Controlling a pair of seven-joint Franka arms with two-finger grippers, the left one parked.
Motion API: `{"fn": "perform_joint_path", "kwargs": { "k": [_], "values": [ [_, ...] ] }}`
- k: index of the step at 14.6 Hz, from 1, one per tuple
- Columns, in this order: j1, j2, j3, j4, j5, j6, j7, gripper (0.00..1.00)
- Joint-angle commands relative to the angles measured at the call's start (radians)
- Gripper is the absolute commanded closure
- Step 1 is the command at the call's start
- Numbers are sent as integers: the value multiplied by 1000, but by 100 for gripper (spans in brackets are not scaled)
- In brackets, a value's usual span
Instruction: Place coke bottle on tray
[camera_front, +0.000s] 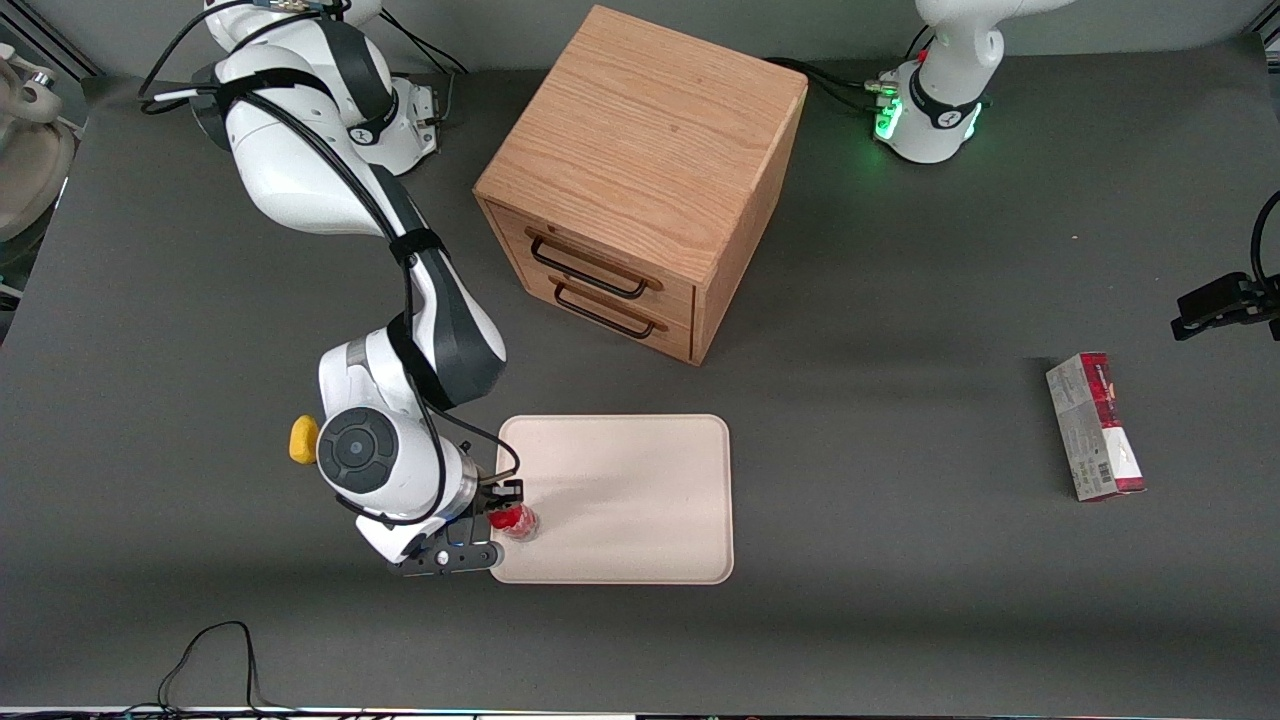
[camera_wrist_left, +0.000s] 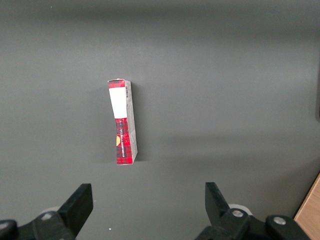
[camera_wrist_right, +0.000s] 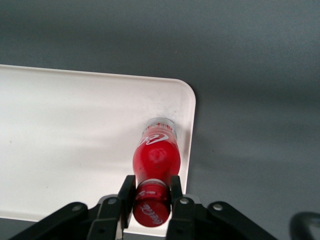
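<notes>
Holding small red-capped coke bottle | gripper jaws clamped at cap, keeping it upright | base over cream rectangular tray corner nearest working arm, ready for release

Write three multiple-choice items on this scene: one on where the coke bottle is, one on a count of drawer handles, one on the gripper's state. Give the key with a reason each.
1. Where is the coke bottle?
A. On top of the wooden cabinet
B. Over the tray, near one of its corners
C. Beside the carton

2. How many handles show on the front of the wooden drawer cabinet?
A. One
B. Two
C. Four

3. What is the gripper doing?
A. Shut on the bottle at its cap end
B. Open above the bare table
C. Shut on the carton

Key: 1 B, the wrist view shows the bottle over the tray by a rounded corner. 2 B, two dark handles sit one above the other. 3 A, the fingers press either side of the red cap; the red-and-grey carton lies toward the parked arm's end of the table.
</notes>
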Motion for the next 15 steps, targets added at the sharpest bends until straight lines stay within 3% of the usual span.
{"fn": "perform_joint_path", "kwargs": {
  "k": [1, 6, 11, 15],
  "values": [
    [-2, -10, 5, 10, 19, -17, 10, 0],
    [-5, -89, 1, 9, 22, -126, 10, 0],
    [-10, -246, -12, -14, 16, -340, 20, 0],
    [-4, -441, -79, -210, 9, -395, 0, 0]
  ]
}}
